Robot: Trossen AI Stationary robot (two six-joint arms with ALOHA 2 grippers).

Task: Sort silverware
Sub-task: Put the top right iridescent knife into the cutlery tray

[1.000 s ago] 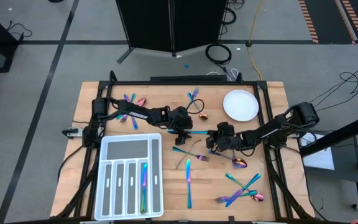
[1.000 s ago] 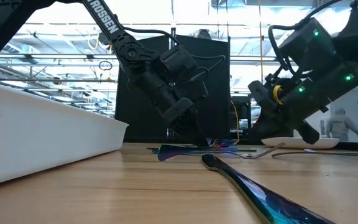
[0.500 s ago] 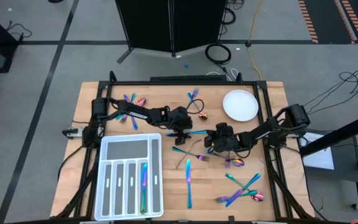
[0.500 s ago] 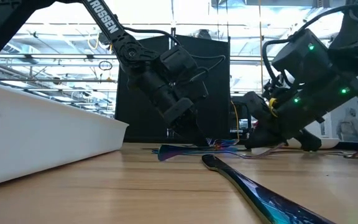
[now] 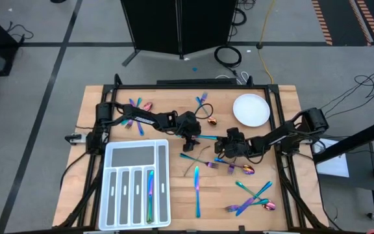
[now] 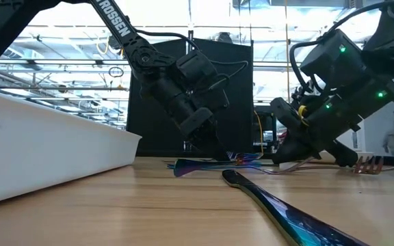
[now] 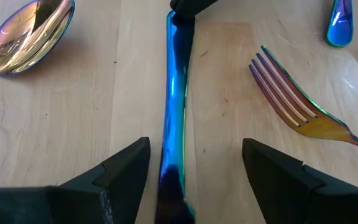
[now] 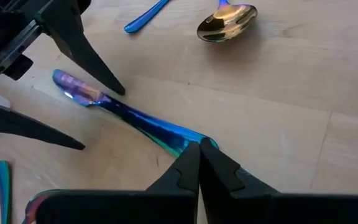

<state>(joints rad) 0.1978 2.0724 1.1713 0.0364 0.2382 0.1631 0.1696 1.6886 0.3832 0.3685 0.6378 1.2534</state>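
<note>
A slim blue piece of silverware [image 5: 206,138] lies flat on the wooden table between my two grippers. My left gripper [image 7: 194,146] is open, its fingers standing on either side of the piece's near end [image 7: 171,174] without touching it. My right gripper [image 8: 199,149] is shut and comes down on the piece's other end, in the middle of the table [image 5: 219,148]. A coppery spoon [image 7: 30,34] and a fork [image 7: 291,99] lie flat beside the blue piece. My right gripper rests its shut fingertips on the blue piece's end [image 8: 191,138], the end away from my left gripper. The fingers slant down from the table's right side, along the piece. The tips hide whether that end is pinched or only pressed. The piece lies flat on the table.
A white compartmented tray [image 5: 137,156] stands at the near left with one piece in a slot [image 5: 150,192]. A round white plate [image 5: 250,109] sits at the far right. More silverware lies scattered at the near right [image 5: 252,198], near middle [image 5: 197,195] and far left [image 5: 135,107].
My right gripper has sunk down to the table at the blue piece's end and rolled a little at the wrist, staying shut. The blue piece has stayed where it was.
</note>
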